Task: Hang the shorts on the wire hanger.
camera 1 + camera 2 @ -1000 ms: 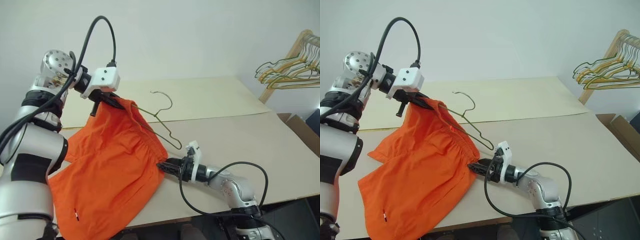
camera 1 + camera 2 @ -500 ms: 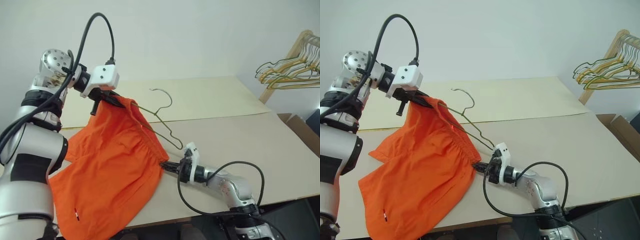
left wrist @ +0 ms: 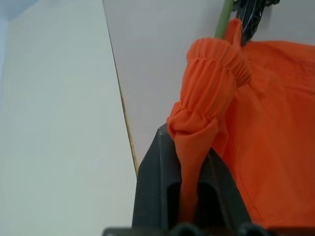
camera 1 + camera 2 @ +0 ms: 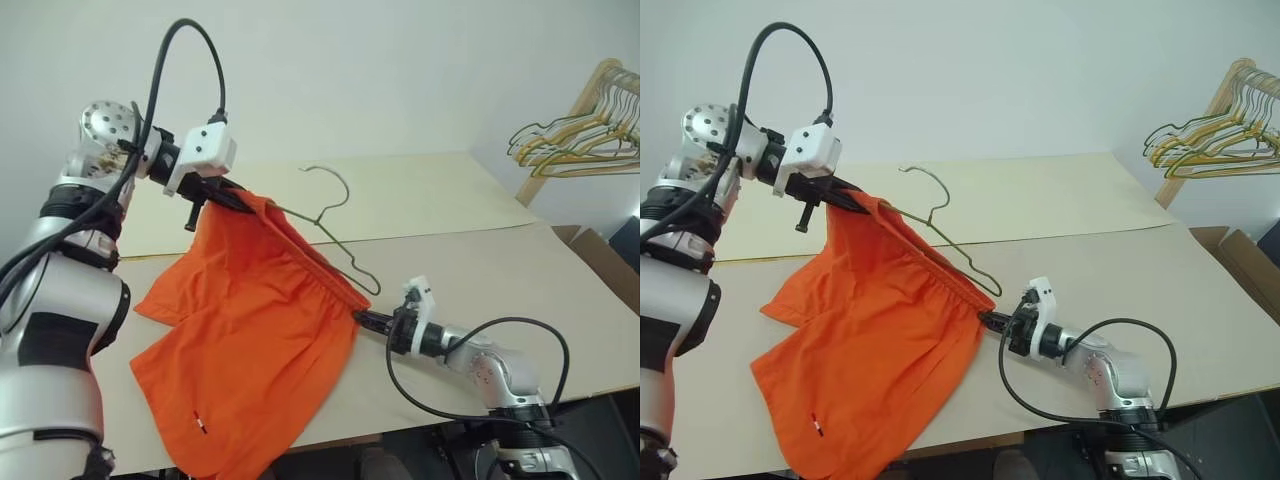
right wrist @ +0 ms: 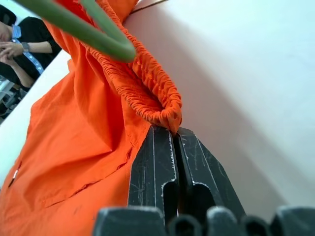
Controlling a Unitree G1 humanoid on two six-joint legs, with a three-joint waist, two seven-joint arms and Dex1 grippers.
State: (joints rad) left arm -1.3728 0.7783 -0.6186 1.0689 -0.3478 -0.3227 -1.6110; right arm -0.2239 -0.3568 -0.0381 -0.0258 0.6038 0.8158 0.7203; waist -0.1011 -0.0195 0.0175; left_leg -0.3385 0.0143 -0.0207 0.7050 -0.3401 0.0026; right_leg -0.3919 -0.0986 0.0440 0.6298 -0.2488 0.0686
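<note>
The right hand (image 4: 362,318), clenched on the waistband of the shorts (image 4: 250,340), has pulled it rightward since a second ago, stretching the band taut. The left hand (image 4: 238,202) holds the band's other end raised. The wire hanger (image 4: 335,235) runs between them, its hook above the band. Right of the right hand, bare worktop (image 4: 500,260) stretches to its edge.
</note>
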